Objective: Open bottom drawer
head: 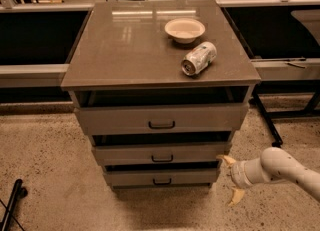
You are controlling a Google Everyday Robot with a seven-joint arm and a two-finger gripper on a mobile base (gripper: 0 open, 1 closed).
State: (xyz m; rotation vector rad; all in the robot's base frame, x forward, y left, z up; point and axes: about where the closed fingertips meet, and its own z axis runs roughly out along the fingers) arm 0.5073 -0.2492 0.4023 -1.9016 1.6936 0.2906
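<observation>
The grey-brown, flat-fronted bottom drawer (135, 177) sits lowest in the cabinet (125, 50), closed. Just beside its right end, at 3 o'clock, the white gripper (231, 177) hovers with its yellowish fingers (227, 160) apart and empty.

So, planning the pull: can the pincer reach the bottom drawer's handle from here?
Probably yes. The pincer hangs open just right of the bottom drawer, near its height, and nothing blocks the handle; it must swing round to the front.

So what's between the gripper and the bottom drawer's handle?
Camera view: only the bottom drawer's own bare front; the gripper hangs open just right of it.
</observation>
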